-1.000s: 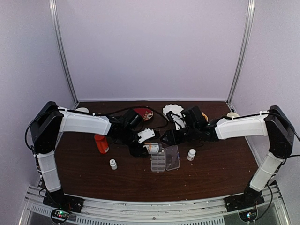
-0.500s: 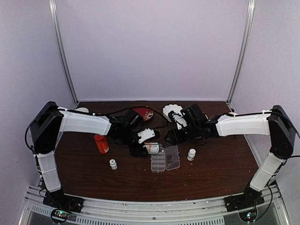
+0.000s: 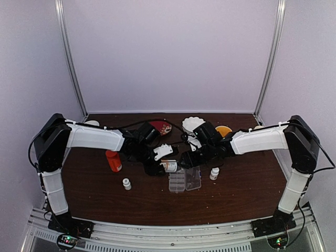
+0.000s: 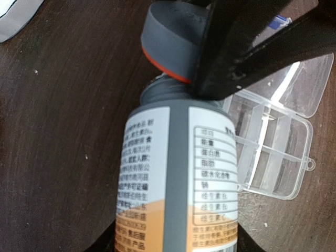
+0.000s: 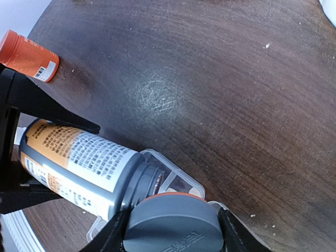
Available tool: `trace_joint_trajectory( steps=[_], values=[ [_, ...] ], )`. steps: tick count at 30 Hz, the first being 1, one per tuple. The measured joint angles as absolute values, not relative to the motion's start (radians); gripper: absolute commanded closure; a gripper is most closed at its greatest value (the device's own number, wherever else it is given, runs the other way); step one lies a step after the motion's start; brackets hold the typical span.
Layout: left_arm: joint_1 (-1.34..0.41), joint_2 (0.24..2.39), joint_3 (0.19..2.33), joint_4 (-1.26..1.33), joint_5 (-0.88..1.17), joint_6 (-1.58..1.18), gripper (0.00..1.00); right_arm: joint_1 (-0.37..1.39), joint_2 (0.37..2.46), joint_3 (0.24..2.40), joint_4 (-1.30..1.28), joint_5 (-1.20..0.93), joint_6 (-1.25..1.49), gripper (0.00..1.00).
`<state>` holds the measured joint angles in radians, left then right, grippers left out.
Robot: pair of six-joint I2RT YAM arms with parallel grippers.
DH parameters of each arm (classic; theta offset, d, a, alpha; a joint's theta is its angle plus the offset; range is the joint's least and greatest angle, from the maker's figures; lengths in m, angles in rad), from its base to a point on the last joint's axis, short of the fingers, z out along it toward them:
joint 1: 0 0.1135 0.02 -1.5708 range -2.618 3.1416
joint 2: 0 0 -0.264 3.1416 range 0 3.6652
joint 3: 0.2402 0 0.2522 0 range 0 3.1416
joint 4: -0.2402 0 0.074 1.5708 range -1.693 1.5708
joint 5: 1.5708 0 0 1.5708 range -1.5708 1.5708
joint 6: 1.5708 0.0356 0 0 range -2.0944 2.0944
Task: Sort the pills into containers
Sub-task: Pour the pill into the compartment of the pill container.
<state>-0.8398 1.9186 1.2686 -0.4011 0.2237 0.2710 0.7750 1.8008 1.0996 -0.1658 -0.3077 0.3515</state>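
As our left pincer [image 3: 161,167] is pinching the bottle [image 4: 178,157] and the right pincer [image 5: 170,239] its cap [image 4: 170,31], we are past uncapping; now, careful pouring into the cells [image 4: 268,152].

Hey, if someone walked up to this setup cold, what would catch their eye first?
Mid-table, both arms meet over one grey bottle with an orange label. The left gripper holds its body tilted, and the right gripper is clamped on its grey cap, just off the neck. Right under the bottle's mouth lies the clear pill box, lid open.
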Motion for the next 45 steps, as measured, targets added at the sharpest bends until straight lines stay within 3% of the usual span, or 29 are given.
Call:
trace_joint_trajectory(
  steps=[18,45],
  values=[
    [-0.846,1.925,1.320,-0.432,0.225,0.271,1.00,0.721,1.549,0.941,-0.007,-0.283,0.376,1.00],
    [-0.846,1.947,1.354,-0.483,0.200,0.271,1.00,0.721,1.531,0.876,0.088,-0.272,0.423,1.00]
  ],
)
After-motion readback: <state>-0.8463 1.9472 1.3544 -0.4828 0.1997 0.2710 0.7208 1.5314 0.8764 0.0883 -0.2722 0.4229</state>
